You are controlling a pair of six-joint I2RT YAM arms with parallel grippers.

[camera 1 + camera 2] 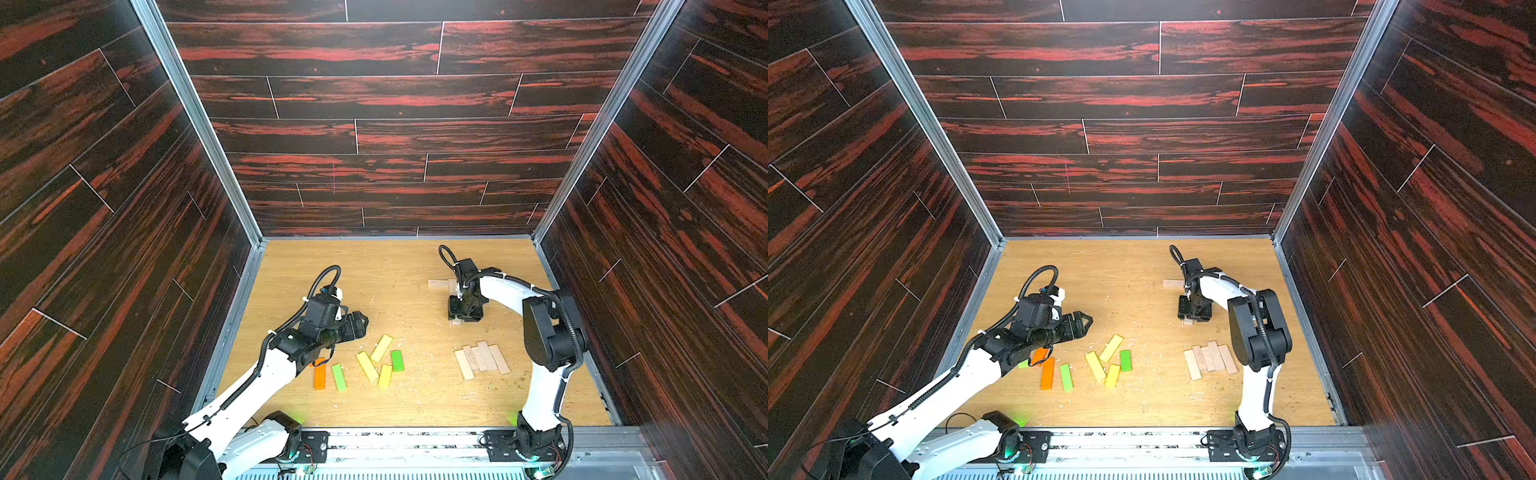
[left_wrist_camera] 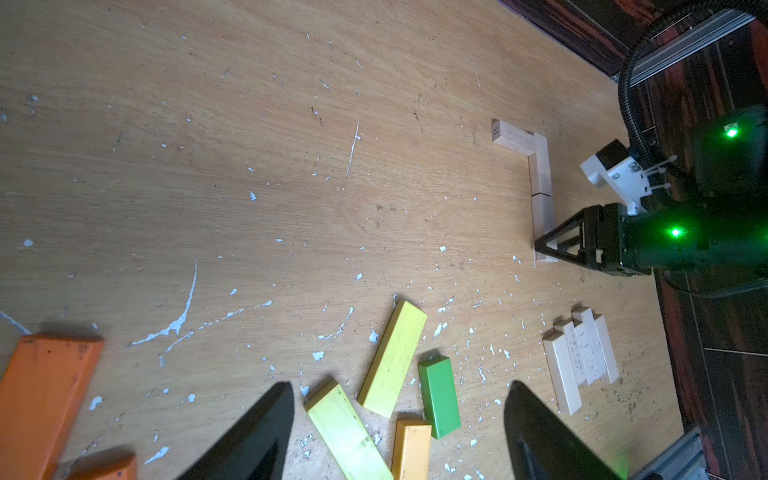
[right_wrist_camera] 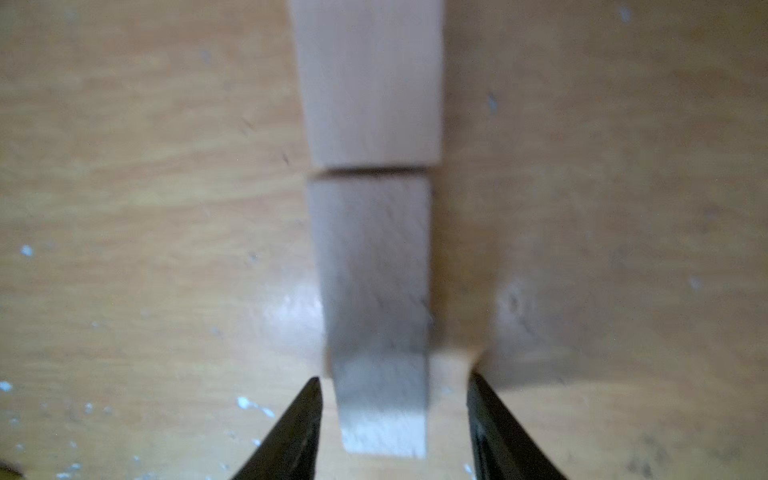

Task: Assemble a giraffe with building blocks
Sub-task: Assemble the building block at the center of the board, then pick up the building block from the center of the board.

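Right end effector point(image 3: 395, 378), lower centre: jaws parted, straddling flat pale wooden plank point(image 3: 374, 270) lying on desk point(image 3: 124, 208), butted against second pale plank point(image 3: 370, 83). Risk, judged: skewed withdrawal could nudge the joint apart. Left wrist view shows three-plank L point(image 2: 540, 166); left end effector point(image 2: 401, 383) spread, empty.

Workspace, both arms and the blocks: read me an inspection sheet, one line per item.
Surface: light wood tabletop, scratched.
Job's things: coloured planks loose near left arm; pale-plank row near right arm; pale-plank L farther back.
Clutter: white flecks; nothing else seen.
Grippers: left pincer open, empty, by coloured planks; right pincer open, straddling the L's end plank.
Cables: black conduit loops on both wrists, clear of planks.
Surroundings: dark wood-pattern walls, aluminium frame.
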